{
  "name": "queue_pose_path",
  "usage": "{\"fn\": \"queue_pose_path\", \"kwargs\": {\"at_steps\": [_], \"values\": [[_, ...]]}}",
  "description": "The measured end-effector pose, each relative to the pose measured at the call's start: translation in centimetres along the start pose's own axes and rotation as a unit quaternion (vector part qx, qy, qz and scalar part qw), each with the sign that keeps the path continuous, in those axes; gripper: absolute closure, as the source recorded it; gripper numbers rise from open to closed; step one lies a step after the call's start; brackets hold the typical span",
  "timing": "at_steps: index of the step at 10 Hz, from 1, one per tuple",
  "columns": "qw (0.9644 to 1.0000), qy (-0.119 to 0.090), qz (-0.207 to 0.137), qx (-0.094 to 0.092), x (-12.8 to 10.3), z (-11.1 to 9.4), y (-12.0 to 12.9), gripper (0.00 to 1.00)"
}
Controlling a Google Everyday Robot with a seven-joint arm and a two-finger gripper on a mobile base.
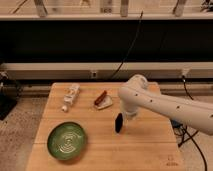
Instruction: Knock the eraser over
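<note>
The eraser (119,123) is a small black slab standing upright on the wooden table (145,150), a little right of the middle. My gripper (127,118) hangs from the white arm (160,102), which reaches in from the right. It sits right beside the eraser's upper right side, close to or touching it; I cannot tell which.
A green plate (66,140) lies at the front left. A white bottle-like object (70,96) lies at the back left. A red-brown stick on a white piece (102,99) lies behind the eraser. Black cables hang behind the table.
</note>
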Motion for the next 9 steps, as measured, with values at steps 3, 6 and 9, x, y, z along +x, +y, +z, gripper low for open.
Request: {"fn": "queue_pose_path", "kwargs": {"at_steps": [3, 6, 9], "values": [[1.0, -0.004, -0.008, -0.002, -0.5, 0.2, -0.4, 0.99], [0.9999, -0.007, -0.015, -0.004, -1.0, 0.3, -0.9, 0.99], [0.9997, -0.01, -0.02, -0.007, -1.4, 0.5, -1.2, 0.99]]}}
